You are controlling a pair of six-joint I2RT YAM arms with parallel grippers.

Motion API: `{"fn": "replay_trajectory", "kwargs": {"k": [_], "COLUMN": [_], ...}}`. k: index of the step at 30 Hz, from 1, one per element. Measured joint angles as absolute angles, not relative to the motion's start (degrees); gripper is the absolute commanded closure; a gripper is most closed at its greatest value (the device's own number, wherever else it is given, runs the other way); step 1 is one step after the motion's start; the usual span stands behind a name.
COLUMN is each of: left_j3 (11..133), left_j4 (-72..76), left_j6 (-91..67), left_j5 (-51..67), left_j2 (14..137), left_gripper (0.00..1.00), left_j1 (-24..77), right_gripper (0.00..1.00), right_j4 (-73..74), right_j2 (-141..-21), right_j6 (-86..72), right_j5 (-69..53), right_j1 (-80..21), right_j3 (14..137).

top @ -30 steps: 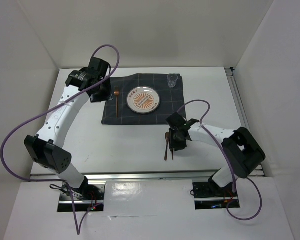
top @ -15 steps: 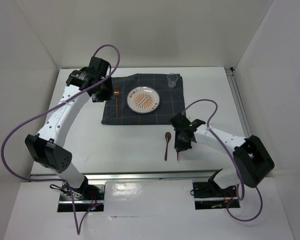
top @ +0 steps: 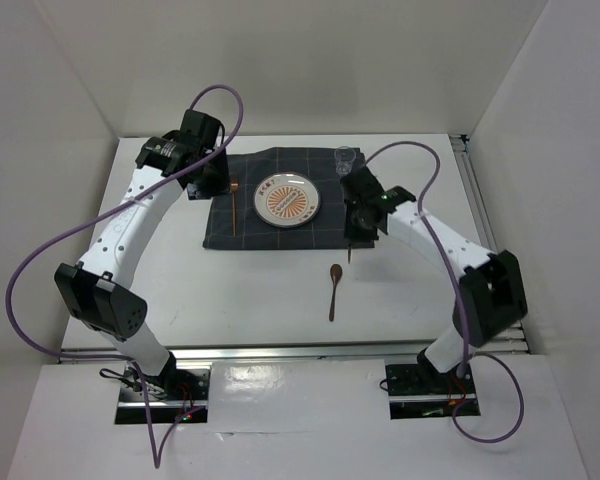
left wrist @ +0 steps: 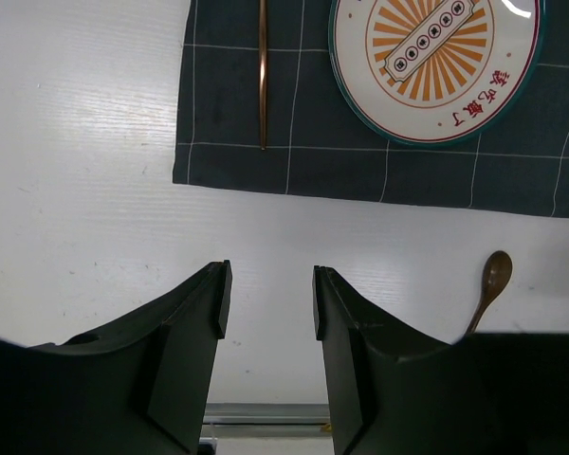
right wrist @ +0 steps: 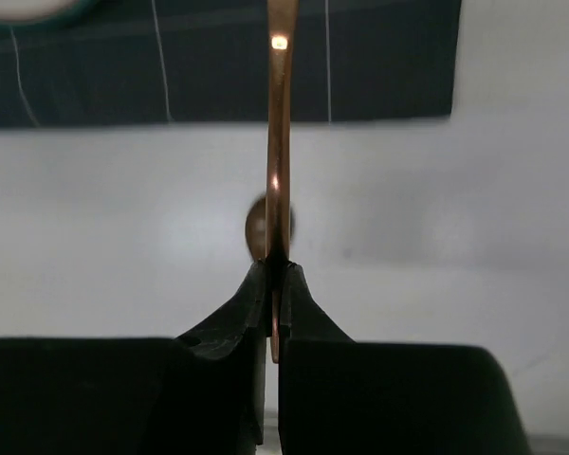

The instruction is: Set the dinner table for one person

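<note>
You're placing cutlery: right gripper [right wrist: 275,277] clenched on a slim copper-coloured utensil [right wrist: 279,142], left gripper [left wrist: 266,301] spread, empty. Lay the utensil on the dark grey checked cloth [top: 320,232], frame-right of the round orange-rayed plate [top: 287,198].

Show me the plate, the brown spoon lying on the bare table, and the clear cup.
plate [top: 287,199], top external view, patterned centre.
brown spoon [top: 333,294], top external view, middle of handle.
clear cup [top: 346,160], top external view, open mouth.

Dinner table [top: 260,290]: large white matte rectangle, aluminium-railed.
</note>
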State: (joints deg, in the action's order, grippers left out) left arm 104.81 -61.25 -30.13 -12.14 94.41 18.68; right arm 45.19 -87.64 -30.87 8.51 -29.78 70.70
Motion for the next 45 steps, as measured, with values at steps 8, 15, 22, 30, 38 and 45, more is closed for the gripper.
{"fn": "replay_trajectory", "kwargs": {"k": [8,15,22,30,38,45], "left_j3": [104.92,104.92,104.92,104.92,104.92,104.22], "left_j4": [-61.32,-61.49,-61.58,-61.69,-61.71,-61.69], "left_j6": [-29.93,-29.93,-29.93,-29.76,-29.74,-29.71], "left_j5": [-12.86,-13.39,-13.80,-14.33,-14.46,-14.68], "left_j2": [94.41,94.41,94.41,94.41,94.41,94.04], "left_gripper": [0.42,0.42,0.42,0.42,0.42,0.42], "left_j1": [18.68,18.57,18.39,18.06,18.04,18.02], "right_gripper": [1.00,1.00,1.00,0.72,0.50,0.34], "right_j4": [36.58,32.51,31.11,30.79,32.82,33.61], "right_j2": [-110.00,-118.58,-122.04,-123.81,-123.02,-103.85], "right_j6": [-19.73,-15.22,-14.92,-16.19,-16.97,-19.81], "right_j5": [6.13,1.17,-1.37,-3.05,-2.83,-2.44], "right_j1": [-20.58,-18.37,-18.39,-18.39,-18.74,-19.62], "right_j3": [84.33,88.12,92.09,93.78,95.64,81.56]}}
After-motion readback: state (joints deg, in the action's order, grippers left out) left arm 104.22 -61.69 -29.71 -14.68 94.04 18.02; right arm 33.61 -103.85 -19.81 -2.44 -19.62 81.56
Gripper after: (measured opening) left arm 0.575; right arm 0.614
